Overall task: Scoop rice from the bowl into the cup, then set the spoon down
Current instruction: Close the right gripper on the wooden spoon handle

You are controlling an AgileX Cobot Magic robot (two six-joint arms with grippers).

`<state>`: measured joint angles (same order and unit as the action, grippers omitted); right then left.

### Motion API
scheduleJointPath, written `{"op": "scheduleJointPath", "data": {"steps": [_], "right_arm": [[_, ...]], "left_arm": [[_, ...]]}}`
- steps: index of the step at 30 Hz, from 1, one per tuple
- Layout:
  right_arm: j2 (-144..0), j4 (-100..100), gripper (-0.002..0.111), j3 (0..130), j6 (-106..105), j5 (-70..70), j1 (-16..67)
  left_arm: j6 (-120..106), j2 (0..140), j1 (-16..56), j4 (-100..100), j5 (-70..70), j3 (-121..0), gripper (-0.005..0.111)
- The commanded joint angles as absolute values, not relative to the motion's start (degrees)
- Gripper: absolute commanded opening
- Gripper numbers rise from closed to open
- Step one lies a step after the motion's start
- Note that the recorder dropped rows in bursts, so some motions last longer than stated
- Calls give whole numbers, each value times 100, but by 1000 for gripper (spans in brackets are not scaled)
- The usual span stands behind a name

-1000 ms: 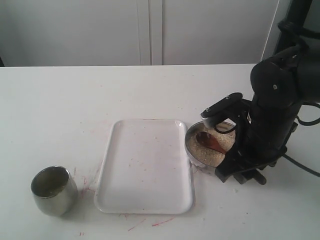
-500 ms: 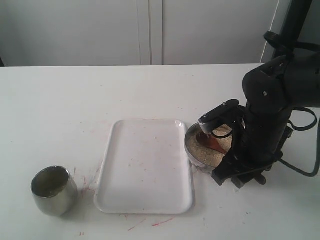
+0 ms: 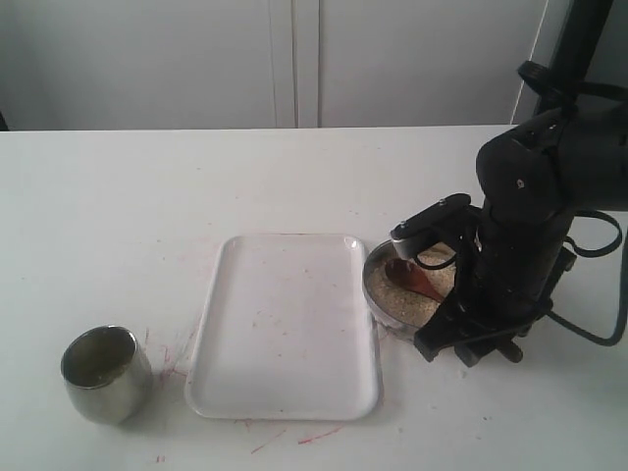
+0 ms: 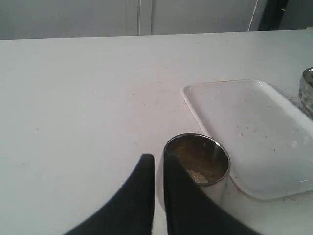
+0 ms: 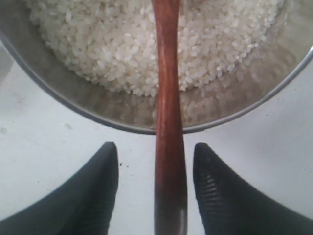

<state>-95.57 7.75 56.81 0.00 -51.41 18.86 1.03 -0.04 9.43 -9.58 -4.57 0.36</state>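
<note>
Seemingly loose spoon (image 5: pixel 168 147) across bowl (image 5: pixel 88 100) rim.

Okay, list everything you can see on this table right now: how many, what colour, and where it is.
table: one, white, under everything
tray: one, white, between cup and bowl
cup: one, steel, left of the tray, a few grains inside
bowl: one, steel, right of the tray
rice: off-white, in the bowl
spoon: one, reddish-brown, resting in the rice, handle over the rim
left gripper: black, slightly open, near the cup
right gripper: black, open, fingers either side of the spoon handle
</note>
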Motion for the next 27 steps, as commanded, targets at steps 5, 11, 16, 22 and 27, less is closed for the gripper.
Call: {"op": "scheduleJointPath", "data": {"steps": [5,11,16,22,27], "right_arm": [[-9556,775,40,5654,43,-5117,1896],[-9556,775,40,5654,101,-5128,1896],[-9556,775,38,5654,174,-5128,1896],[-9556,775,27,5654,243,-5117,1896],[-9556,775,24,5654,327,-5105,1896]], "left_arm": [[106,0,981,-1013,-438,0,14],[106,0,981,-1013,-438,0,14],[106,0,981,-1013,-438,0,14],[106,0,981,-1013,-438,0,14],[106,0,981,-1013,-438,0,14]]}}
